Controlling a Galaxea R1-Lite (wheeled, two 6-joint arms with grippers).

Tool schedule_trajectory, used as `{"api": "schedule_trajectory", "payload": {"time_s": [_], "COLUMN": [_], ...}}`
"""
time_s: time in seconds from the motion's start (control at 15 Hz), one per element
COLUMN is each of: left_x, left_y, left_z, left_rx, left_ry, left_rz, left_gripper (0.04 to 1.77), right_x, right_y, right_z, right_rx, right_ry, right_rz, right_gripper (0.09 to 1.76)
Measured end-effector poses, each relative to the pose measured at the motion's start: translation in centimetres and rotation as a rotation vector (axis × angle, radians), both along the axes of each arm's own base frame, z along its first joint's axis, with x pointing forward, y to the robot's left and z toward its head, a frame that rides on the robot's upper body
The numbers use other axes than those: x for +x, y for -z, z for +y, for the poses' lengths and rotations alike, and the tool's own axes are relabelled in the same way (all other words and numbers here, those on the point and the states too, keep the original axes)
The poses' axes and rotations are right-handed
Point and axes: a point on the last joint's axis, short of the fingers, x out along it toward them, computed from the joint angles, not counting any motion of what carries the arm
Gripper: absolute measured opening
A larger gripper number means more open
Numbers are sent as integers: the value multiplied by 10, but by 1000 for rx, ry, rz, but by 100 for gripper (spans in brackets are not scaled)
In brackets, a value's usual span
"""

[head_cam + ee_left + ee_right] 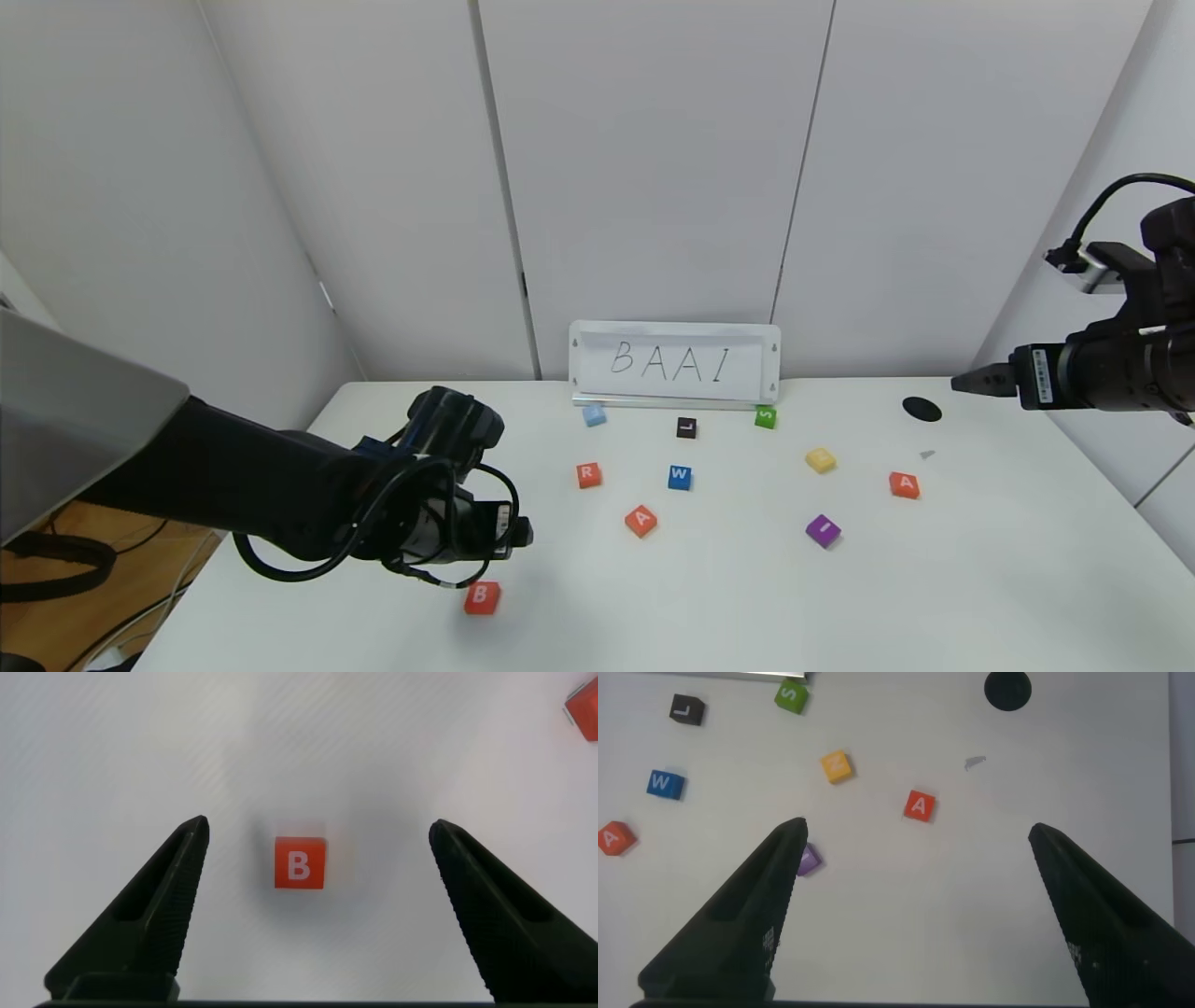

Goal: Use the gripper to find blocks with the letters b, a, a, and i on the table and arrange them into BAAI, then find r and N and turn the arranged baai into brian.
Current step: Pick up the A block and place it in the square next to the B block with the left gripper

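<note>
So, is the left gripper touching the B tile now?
Apart. In the left wrist view the left gripper is open, and bare table shows between the B tile and each finger.

Even, bright light falls from overhead on the smooth white tabletop point(709, 597), with no glare. Beneath my left gripper point(318, 905) the small orange-red square tile lettered B point(299, 863) looks slightly blurred, ringed by soft grey shadow. The wall panels' edges look straight in the head view.
</note>
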Motion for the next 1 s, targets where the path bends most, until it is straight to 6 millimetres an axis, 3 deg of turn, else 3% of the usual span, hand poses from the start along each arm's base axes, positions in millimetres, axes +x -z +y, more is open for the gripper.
{"api": "schedule_trajectory", "payload": {"time_s": [0.47, 0.73, 1.0], "left_x": [24, 37, 31], "left_y": [-35, -37, -34], "left_z": [-28, -46, -67], "left_rx": [-26, -13, -10], "left_ry": [41, 56, 109], "left_rz": [-51, -61, -61], "left_gripper": [170, 170, 171], "right_x": [0, 1, 3], "right_y": [-1, 0, 4], "right_z": [0, 0, 2], "right_rx": [0, -2, -7], "right_ry": [2, 2, -2], "right_rz": [-2, 1, 12], "right_gripper": [171, 171, 171]}}
